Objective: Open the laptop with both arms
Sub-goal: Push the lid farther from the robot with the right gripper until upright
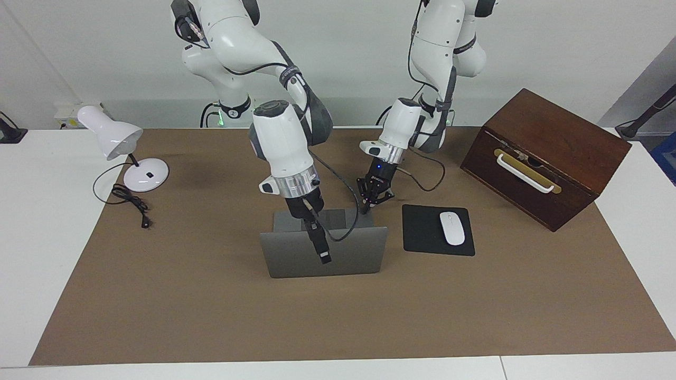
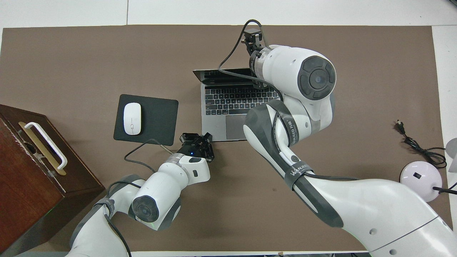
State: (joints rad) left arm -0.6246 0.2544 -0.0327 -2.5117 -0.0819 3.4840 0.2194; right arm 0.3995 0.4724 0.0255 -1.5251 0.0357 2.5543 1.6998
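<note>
Laptop (image 2: pixel 228 117) sits mid-bench, beside the mouse pad (image 2: pixel 153 114). I have my left claw (image 1: pixel 369 203), fingers shut with nothing held, pressing at the deck's near corner, I judge to pin the base. Farther out, my right claw (image 1: pixel 323 255) hangs over the raised lid's back; I cannot tell its fingers. The wooden box (image 1: pixel 549 153) is shut.

The silver-grey laptop (image 1: pixel 323 253) is seen open at mid-surface, lid raised past upright, grey keyboard deck exposed toward the robots.
</note>
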